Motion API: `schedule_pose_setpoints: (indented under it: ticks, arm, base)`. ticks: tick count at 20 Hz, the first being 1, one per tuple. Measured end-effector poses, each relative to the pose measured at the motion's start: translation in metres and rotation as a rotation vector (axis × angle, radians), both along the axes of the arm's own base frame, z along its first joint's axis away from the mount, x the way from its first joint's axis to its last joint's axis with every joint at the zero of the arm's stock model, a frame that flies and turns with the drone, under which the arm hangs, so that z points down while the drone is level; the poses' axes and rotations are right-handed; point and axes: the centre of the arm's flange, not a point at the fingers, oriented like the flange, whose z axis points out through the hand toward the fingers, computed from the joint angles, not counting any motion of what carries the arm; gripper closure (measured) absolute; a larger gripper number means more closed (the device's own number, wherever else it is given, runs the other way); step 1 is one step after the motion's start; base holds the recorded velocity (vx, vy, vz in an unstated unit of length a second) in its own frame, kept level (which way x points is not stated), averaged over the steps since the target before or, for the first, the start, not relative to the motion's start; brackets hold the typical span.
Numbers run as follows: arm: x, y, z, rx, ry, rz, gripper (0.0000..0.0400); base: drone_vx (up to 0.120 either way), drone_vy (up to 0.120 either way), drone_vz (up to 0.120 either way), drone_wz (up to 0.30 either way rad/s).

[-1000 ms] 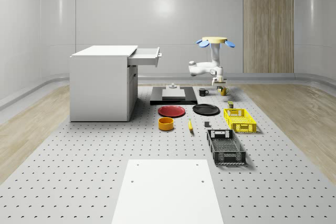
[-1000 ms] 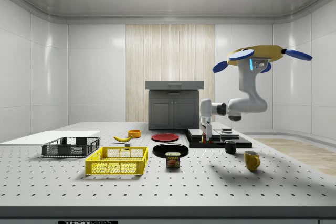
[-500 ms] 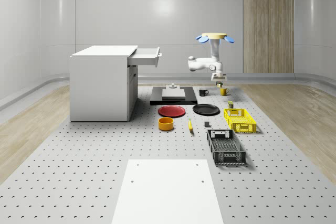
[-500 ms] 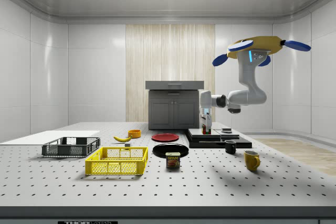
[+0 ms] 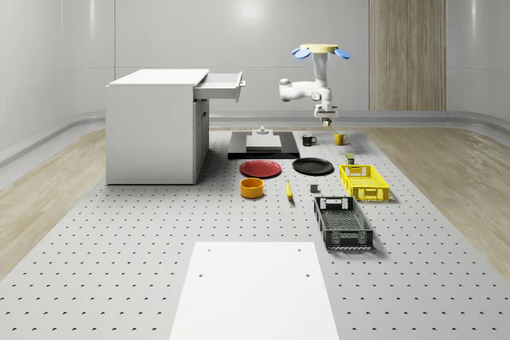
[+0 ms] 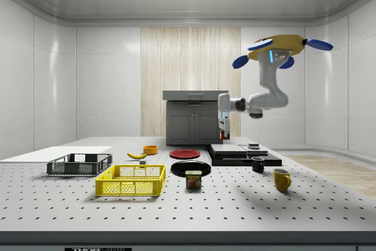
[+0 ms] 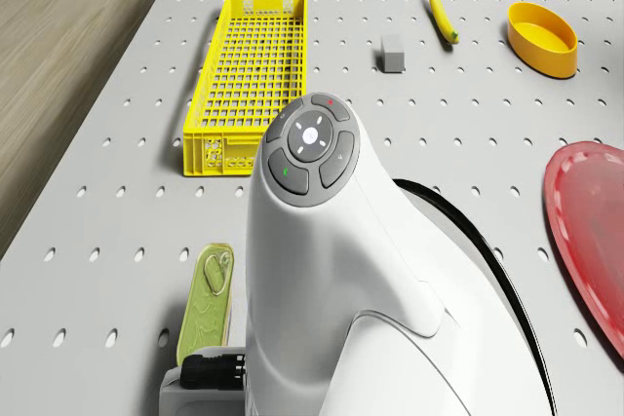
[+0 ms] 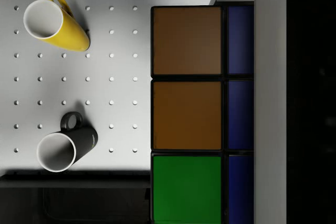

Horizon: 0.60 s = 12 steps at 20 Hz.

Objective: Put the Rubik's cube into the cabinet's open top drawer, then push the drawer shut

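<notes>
I hover the drone (image 5: 320,50) above the worktop's far edge, over the mugs (image 8: 58,22). The gripper (image 5: 325,118) pinches the cube (image 8: 186,114) in mid-air, well apart from the drawer (image 5: 223,85). My worry is the grip slipping during the carry, or the cube clipping the drawer's rim.

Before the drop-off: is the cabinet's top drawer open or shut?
Open. In the whole-scene view the top drawer juts out from the cabinet toward the hovering drone.

Open air lies between the tool (image 5: 326,121) and the open top drawer (image 5: 222,85), nothing standing between
</notes>
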Motion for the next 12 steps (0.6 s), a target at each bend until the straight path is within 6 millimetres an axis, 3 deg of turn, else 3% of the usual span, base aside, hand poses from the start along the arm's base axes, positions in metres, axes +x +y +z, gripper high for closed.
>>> schedule_pose_setpoints:
  ticks: [1, 12]
  arm:
    - [0.0000, 0.0000, 0.0000, 0.000, 0.000, 0.000, 0.0075]
    - [0.0000, 0.0000, 0.0000, 0.000, 0.000, 0.000, 0.0075]
  base:
    - [0.120, -0.120, 0.120, 0.000]
    - [0.000, -0.120, 0.120, 0.000]
